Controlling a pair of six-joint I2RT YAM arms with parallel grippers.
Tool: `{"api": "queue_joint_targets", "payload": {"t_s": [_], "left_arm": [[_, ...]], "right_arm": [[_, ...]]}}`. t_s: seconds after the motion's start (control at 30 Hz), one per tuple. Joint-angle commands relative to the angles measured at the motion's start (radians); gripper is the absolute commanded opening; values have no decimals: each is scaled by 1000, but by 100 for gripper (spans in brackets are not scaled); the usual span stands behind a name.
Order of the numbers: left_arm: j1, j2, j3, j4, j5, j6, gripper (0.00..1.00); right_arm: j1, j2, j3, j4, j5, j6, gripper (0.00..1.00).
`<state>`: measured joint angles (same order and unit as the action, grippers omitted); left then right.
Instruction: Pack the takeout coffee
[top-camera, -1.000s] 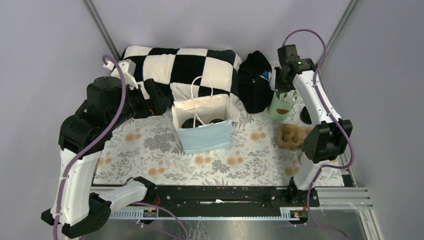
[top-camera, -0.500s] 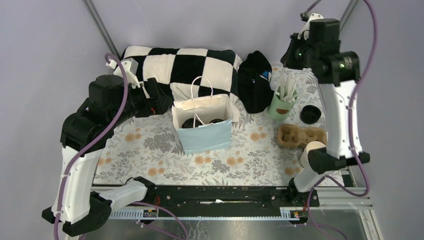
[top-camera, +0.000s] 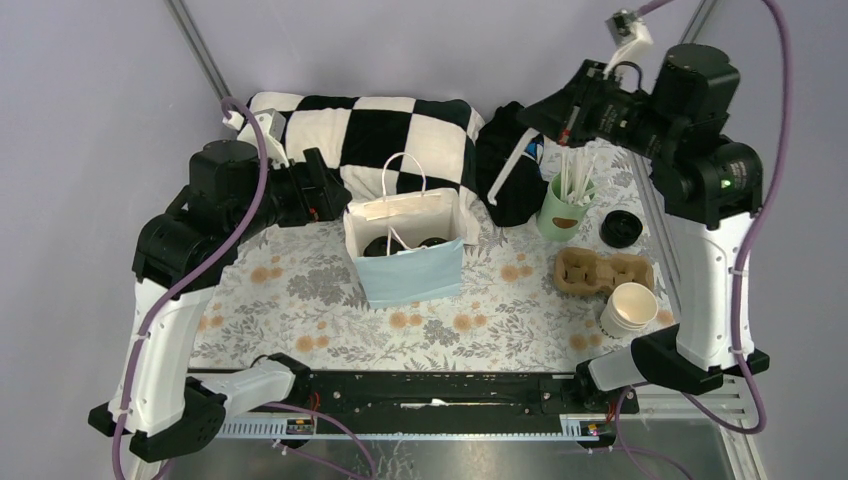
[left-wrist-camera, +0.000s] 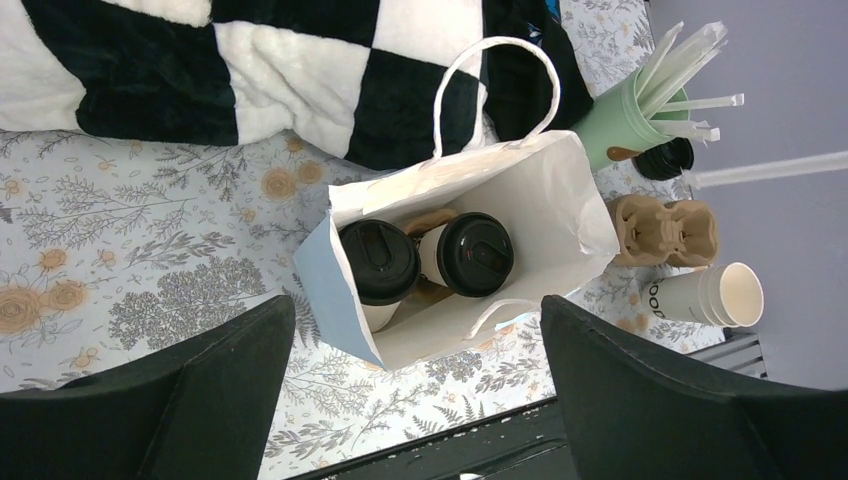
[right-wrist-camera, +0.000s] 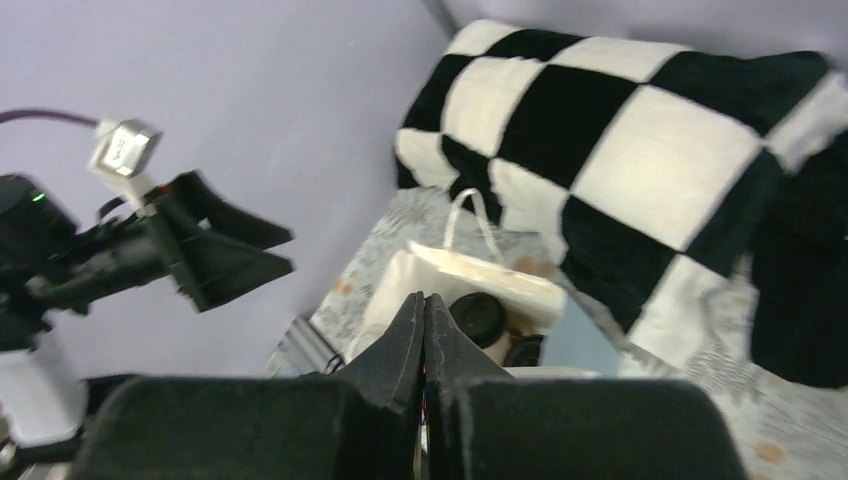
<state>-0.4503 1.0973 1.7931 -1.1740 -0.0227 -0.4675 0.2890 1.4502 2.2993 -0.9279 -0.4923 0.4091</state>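
Two takeout coffees (left-wrist-camera: 377, 260) (left-wrist-camera: 475, 253), white cups with black lids, stand upright in the open paper bag (left-wrist-camera: 560, 190), blue outside and white inside. They also show in the top view (top-camera: 380, 245) (top-camera: 433, 240) and dimly in the right wrist view (right-wrist-camera: 480, 315). My left gripper (left-wrist-camera: 415, 310) is open and empty, high above the bag, at the bag's left in the top view (top-camera: 320, 185). My right gripper (top-camera: 528, 112) is raised right of the bag, jaws pressed together (right-wrist-camera: 423, 300) on a thin white stick (top-camera: 510, 170) that hangs down.
A mint-green cup of white sticks (top-camera: 562, 210), a loose black lid (top-camera: 620, 228), a brown pulp carrier (top-camera: 600, 270) and stacked lidless paper cups (top-camera: 630, 307) sit at the right. A checkered cushion (top-camera: 370, 130) and a black pouch (top-camera: 510, 190) lie behind the bag.
My right arm has lifted from the mint-green cup and swung up and left, carrying a white stick. My left gripper has shifted slightly right toward the bag.
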Motion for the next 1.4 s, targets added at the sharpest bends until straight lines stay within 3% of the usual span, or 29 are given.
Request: {"api": "queue_joint_targets", "payload": {"t_s": [0.0, 0.27, 0.7, 1.1, 1.37], "left_arm": [[6, -5, 10, 65, 15, -3, 96], [5, -18, 12, 62, 0, -11, 96], [5, -30, 5, 50, -27, -3, 96], [5, -21, 15, 40, -36, 15, 96], [5, -29, 8, 43, -44, 22, 96]], "right_arm": [[139, 38, -29, 161, -32, 82, 0], [247, 217, 123, 174, 23, 101, 0], [305, 248, 24, 141, 130, -53, 0], [410, 219, -178, 180, 361, -297, 0], [476, 74, -607, 439, 654, -383, 0]]}}
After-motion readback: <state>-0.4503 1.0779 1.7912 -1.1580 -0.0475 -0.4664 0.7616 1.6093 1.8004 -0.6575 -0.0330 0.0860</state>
